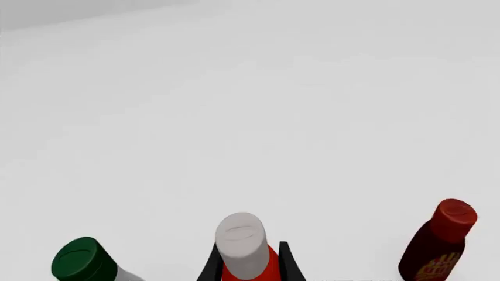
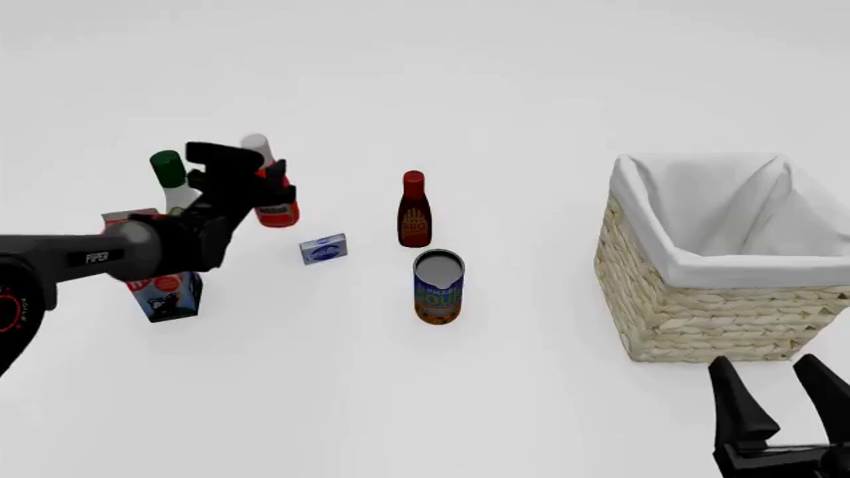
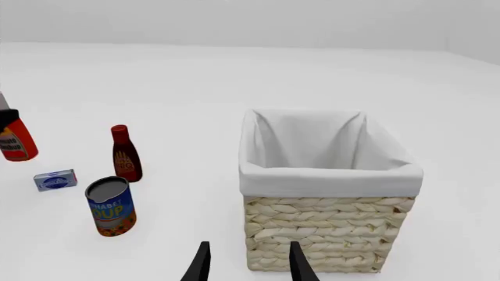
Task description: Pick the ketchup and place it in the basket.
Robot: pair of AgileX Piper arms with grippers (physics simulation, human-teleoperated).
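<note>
The left arm reaches in from the left edge of the front view, its dark link running rightward and away toward the far left of the scene. Its end effector [image 2: 266, 186] is raised off the counter, and its fingers [image 1: 286, 260] close on the ketchup [image 1: 243, 249], one at each side of the bottle just below the cap. The right arm stays near, at the lower right corner of the front view, with only its end effector [image 2: 783, 390] showing. Its two dark fingers [image 3: 201, 263] stand parted with a clear gap between them, gripping nothing, pointing away from the robot.
</note>
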